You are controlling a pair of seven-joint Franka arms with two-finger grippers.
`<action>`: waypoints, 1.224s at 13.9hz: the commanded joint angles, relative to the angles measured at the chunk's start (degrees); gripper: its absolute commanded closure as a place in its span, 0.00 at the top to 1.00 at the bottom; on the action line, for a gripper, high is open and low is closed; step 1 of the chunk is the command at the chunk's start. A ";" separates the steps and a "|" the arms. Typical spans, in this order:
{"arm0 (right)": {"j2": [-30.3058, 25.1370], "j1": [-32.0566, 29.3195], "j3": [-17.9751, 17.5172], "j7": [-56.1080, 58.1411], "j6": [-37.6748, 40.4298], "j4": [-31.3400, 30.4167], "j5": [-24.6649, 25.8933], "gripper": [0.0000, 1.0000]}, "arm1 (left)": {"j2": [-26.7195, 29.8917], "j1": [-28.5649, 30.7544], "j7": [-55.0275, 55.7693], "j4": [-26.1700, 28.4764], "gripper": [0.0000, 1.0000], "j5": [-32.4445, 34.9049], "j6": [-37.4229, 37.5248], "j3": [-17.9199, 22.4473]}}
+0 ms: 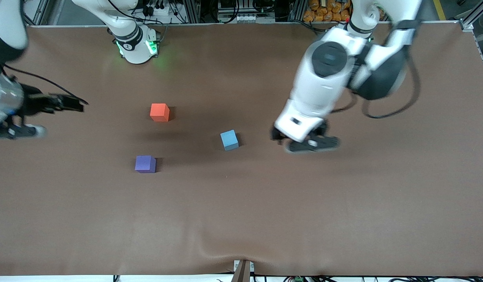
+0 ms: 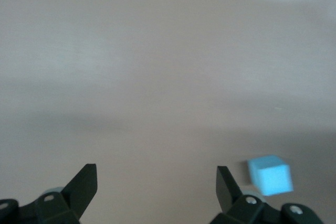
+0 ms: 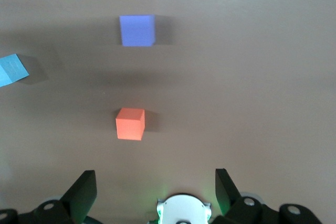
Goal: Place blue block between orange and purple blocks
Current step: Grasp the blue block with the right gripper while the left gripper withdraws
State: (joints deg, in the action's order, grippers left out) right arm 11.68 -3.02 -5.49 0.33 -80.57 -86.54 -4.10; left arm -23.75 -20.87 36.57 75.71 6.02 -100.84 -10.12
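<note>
- Blue block [image 1: 229, 140] sits free on the brown table [image 1: 265, 215], toward the left arm's end from the orange block [image 1: 160, 112] and purple block [image 1: 145, 164] — not yet between them.
- Left gripper [image 1: 304, 138] hangs beside it, fingers wide and empty.
- Right gripper [image 1: 14, 117] is moving at the right arm's end, also wide.
- Risk — an off-centre descent could nudge the cube askew, or a careless placement could knock its neighbours.

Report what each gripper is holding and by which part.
Nothing is held. The left gripper is open over bare table beside the light sky-blue matte cube. The right gripper is open at the right arm's end of the table.
</note>
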 commanded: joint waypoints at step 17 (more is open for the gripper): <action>21.55 33.59 -0.66 -17.37 -44.58 -5.04 -3.46 1.00 | 18.10 26.41 -33.05 36.92 1.00 -0.49 -17.16 -0.60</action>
State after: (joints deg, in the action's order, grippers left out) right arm 33.73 28.25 -6.62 -16.11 -124.86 -92.12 -7.64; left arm -15.61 5.13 3.08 98.88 5.91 -110.12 -10.94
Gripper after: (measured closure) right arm 0.000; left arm 0.000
